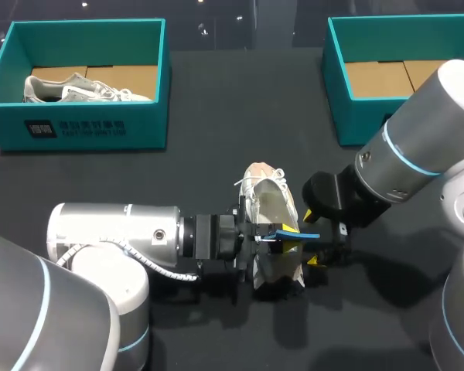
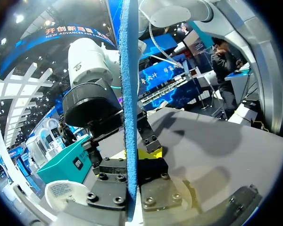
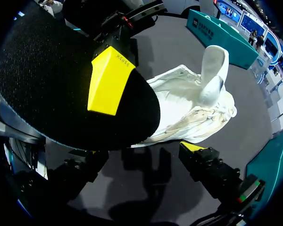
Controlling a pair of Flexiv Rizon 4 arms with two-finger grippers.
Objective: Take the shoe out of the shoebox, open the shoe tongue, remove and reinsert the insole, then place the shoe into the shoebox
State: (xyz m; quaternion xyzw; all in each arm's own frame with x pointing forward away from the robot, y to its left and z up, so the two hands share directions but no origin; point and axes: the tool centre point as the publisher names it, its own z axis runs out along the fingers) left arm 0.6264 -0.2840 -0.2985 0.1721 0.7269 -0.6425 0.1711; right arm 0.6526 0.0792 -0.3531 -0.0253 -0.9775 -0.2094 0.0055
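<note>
A white shoe (image 1: pixel 269 205) lies on the dark table in the middle, toe pointing away from me; the right wrist view shows its tongue (image 3: pixel 212 70) standing up. My left gripper (image 1: pixel 267 234) reaches over the shoe's heel end and is shut on a blue insole (image 1: pixel 298 233), which stands on edge ahead of it (image 2: pixel 129 94). My right gripper (image 1: pixel 313 238) is open at the shoe's right side, and the insole's free end reaches between its fingers. One yellow fingertip (image 3: pixel 108 80) is mostly hidden behind the insole's black underside (image 3: pixel 47 84). The other fingertip (image 3: pixel 193 147) is beside the shoe (image 3: pixel 179 103).
A teal shoebox (image 1: pixel 85 127) at the back left holds a second pale shoe (image 1: pixel 81 89). Another teal shoebox (image 1: pixel 348 85) at the back right shows only its cardboard floor. My right arm's body overlaps that box's front corner.
</note>
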